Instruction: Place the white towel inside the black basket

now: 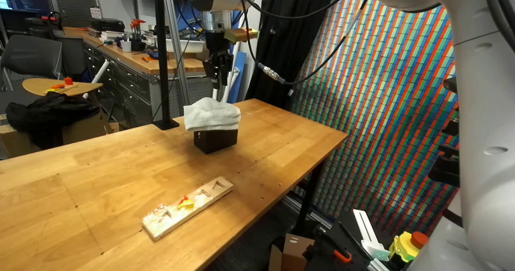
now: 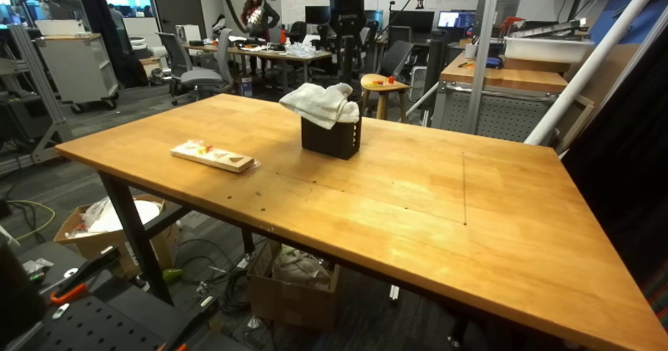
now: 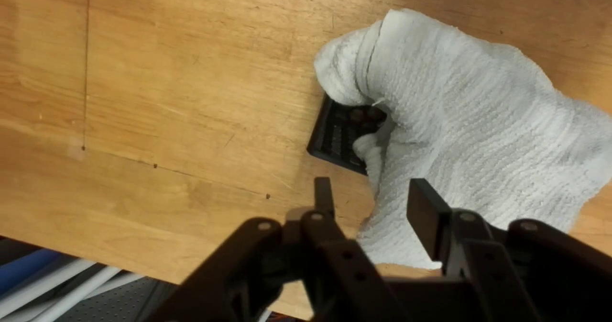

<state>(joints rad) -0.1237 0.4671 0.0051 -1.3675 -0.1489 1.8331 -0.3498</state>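
The white towel (image 1: pixel 212 114) lies bunched over the top of the black basket (image 1: pixel 215 141) and overhangs its rim. Both also show in an exterior view, the towel (image 2: pixel 323 105) draped over the basket (image 2: pixel 330 139). In the wrist view the towel (image 3: pixel 468 130) covers most of the basket, and only one corner of the basket (image 3: pixel 334 142) shows. My gripper (image 1: pixel 219 83) is above the towel, apart from it, pointing down. In the wrist view the gripper (image 3: pixel 368 197) is open with nothing between its fingers. Most of the basket's inside is hidden by the towel.
A wooden shape board (image 1: pixel 189 207) with plastic wrap and small yellow and red pieces lies on the wooden table (image 1: pixel 120 170); the board also shows in an exterior view (image 2: pixel 211 156). A black post (image 1: pixel 161 61) stands at the table's edge.
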